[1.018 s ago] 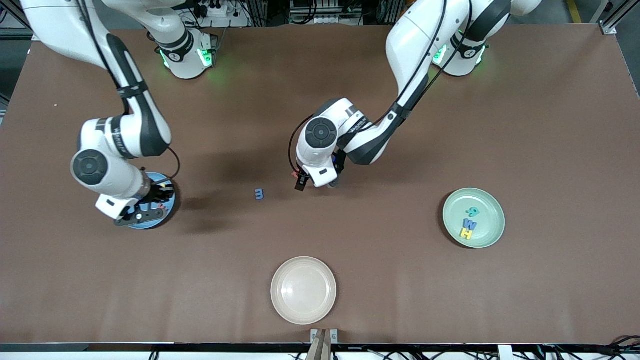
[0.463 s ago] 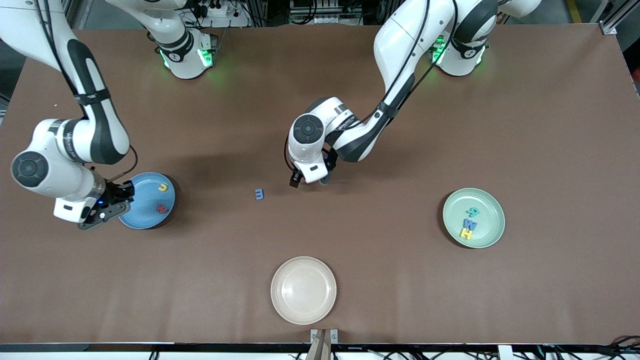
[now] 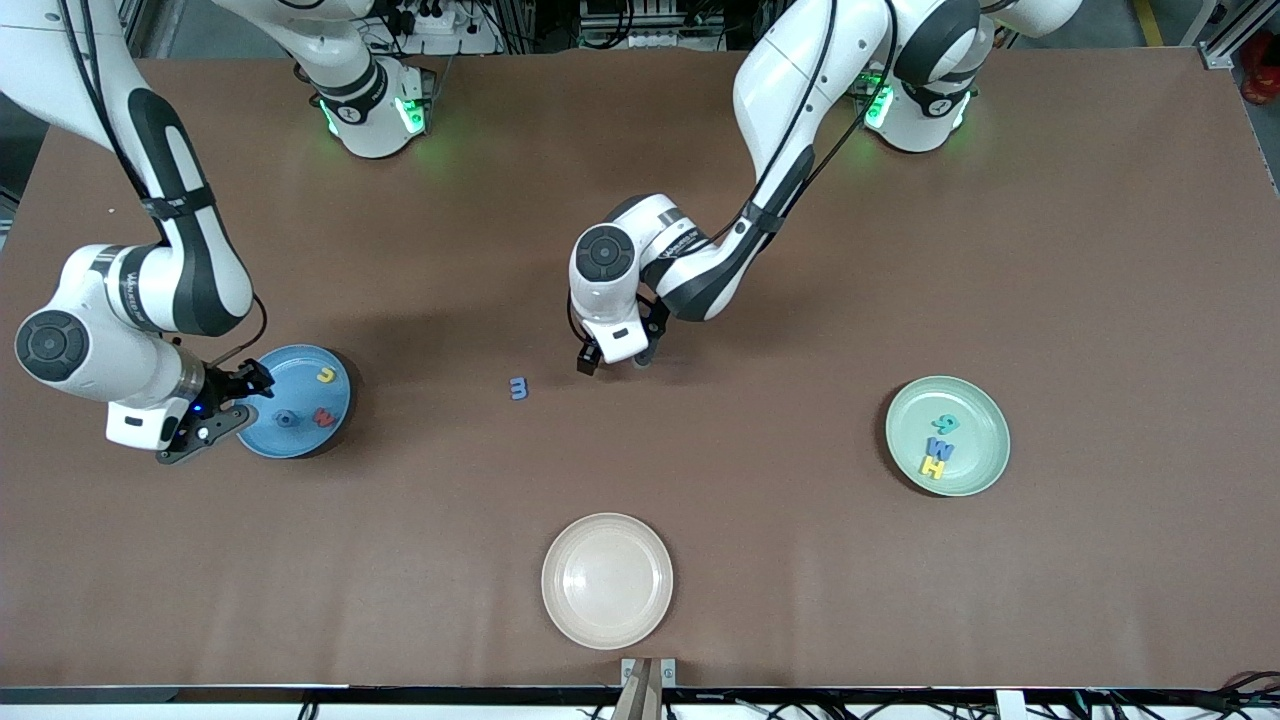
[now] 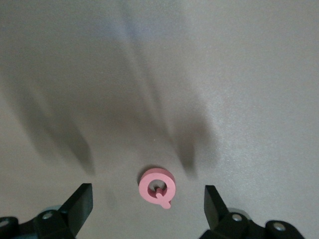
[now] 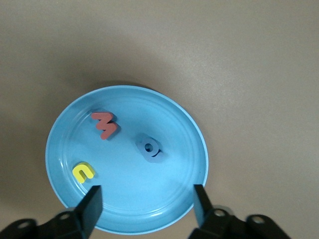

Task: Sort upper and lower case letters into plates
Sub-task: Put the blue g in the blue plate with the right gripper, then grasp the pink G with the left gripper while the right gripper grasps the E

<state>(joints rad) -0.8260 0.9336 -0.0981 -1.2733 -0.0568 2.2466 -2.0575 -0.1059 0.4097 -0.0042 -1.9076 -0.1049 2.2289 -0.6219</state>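
The sky blue plate (image 3: 292, 385) (image 5: 174, 124) holds a yellow letter (image 5: 83, 172), a red letter (image 5: 104, 125) and a blue-grey letter (image 5: 148, 148) (image 3: 286, 418). My right gripper (image 3: 238, 403) (image 5: 147, 199) hangs open over that plate's edge, nothing between its fingers. The mint green plate (image 3: 975, 420) holds a teal letter (image 3: 944, 424), a blue W (image 3: 940, 446) and a yellow H (image 3: 933, 466). My left gripper (image 3: 615, 362) (image 4: 148, 199) is open low over the table, straddling a pink Q (image 4: 157, 186) without touching it. A small blue letter (image 3: 518, 388) lies on the table beside it.
A cream-white plate (image 3: 607, 580) sits near the front edge at mid-table, with nothing in it. Brown tabletop (image 3: 780, 560) stretches between the plates.
My right gripper moved off the blue plate's middle toward the right arm's end and opened; the blue-grey letter now lies in the plate. My left gripper shifted slightly toward the small blue letter.
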